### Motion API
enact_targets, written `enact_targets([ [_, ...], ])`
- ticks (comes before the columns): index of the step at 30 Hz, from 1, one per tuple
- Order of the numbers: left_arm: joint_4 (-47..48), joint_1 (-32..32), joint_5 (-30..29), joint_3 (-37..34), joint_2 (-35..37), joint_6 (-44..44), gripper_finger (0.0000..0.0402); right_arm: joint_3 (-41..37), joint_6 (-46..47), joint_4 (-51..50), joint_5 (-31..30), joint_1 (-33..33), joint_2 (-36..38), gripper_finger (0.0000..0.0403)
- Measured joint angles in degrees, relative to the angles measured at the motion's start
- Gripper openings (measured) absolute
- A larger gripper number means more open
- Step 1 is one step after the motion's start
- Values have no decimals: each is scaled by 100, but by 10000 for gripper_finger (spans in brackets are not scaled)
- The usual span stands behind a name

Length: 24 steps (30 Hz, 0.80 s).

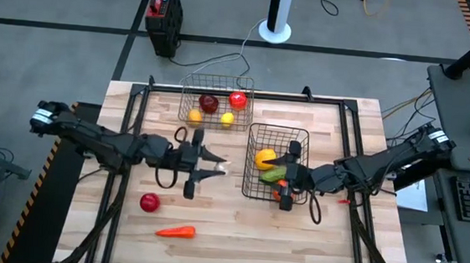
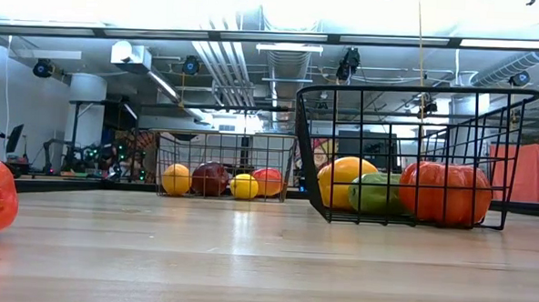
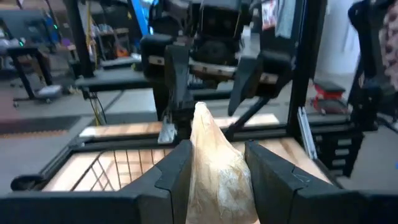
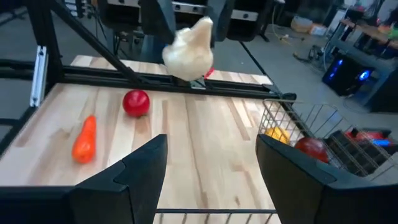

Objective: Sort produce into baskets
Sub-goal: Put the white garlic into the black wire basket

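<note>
A pale wooden worktop [image 1: 236,224] on a dark frame stands on a grey floor, with a workshop room beyond it. The white garlic [image 3: 214,165] is pinched between the fingers of the left end effector [image 1: 218,168], held off the wood near the middle of the worktop, beside the nearer basket [image 1: 251,187]. That basket holds a yellow pepper [image 1: 265,157], a green cucumber [image 1: 272,175] and an orange piece [image 2: 444,192]. The right end effector [image 1: 289,174] hangs over this basket with its fingers spread apart and nothing between them (its wrist view looks straight across at the garlic). The farther basket [image 1: 190,86] holds a dark red fruit [image 1: 209,103], a bright red fruit [image 1: 237,100] and two yellow fruits [image 1: 227,119]. Still loose on the wood lie a red fruit [image 1: 150,201] and, just nearer the front edge, an orange carrot [image 1: 176,232]. Behind the worktop, on the floor, sits a red-and-black box [image 1: 164,12].
</note>
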<state>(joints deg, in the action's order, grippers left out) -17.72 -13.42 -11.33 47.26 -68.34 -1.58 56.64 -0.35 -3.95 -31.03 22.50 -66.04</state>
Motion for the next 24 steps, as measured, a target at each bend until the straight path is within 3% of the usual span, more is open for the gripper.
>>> enact_targets([
  [8, -1844, -179, -396, -714, -263, 3, 116, 0, -723, 4, -50, -16, 24, 238],
  [10, -2077, -180, -1006, -810, -352, 8, 116, 0, -892, 11, -48, -35, 24, 238],
  [12, -2020, -169, -2056, -819, -403, -6, 116, 0, -992, 10, -50, -50, 24, 238],
  [14, -1782, -99, -3144, -747, -412, -71, 116, 0, -1050, 11, -52, -79, 24, 238],
  [16, -1290, 75, -3695, -626, -380, -92, 116, 0, -1083, 3, -52, -97, 24, 238],
  [19, -418, 549, -3632, -367, -360, 193, 116, 0, -1078, -2, -56, -118, 24, 238],
  [24, 1846, 2060, -2554, 325, -407, 784, 116, 0, -1041, -11, -58, -122, 24, 238],
])
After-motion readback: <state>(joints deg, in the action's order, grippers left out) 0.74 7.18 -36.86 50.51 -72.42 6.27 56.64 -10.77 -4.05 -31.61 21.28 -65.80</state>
